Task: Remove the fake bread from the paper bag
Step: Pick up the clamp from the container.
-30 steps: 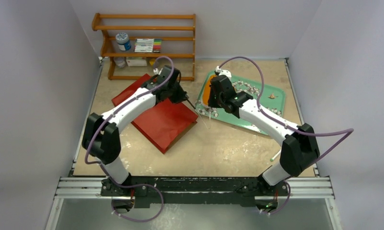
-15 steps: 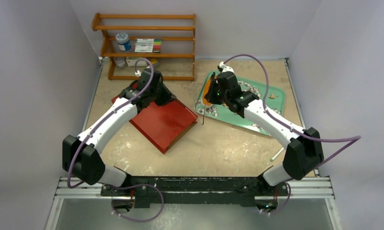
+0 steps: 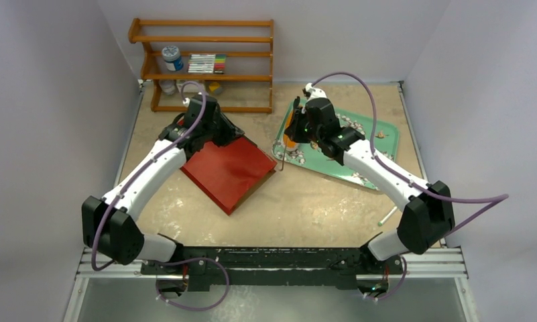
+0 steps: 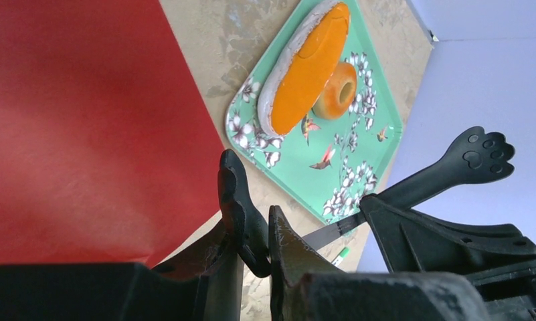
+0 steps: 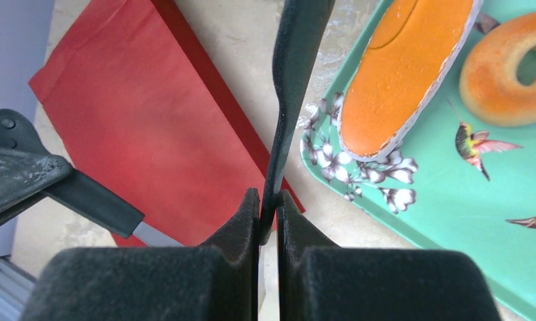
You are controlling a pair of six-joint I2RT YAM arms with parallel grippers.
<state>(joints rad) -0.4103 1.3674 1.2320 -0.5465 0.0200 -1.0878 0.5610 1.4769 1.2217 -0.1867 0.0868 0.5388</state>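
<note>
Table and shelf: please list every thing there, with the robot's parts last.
paper bag: one, red, flat, left of centre
tray: one, green, flowered, right of the bag
long loaf: one, orange, on the tray
ring bun: one, orange-brown, on the tray beside the loaf
rack: one, wooden, back left
jar: one, blue lid, on the rack
pen pack: one, many-coloured, on the rack
stick: one, white, green tip, near the right arm's base
left arm: white and black, jaws slightly apart, holding a black-handled tool, at the bag's far corner
right arm: white and black, jaws shut on a thin black strip, over the tray's left edge
</note>
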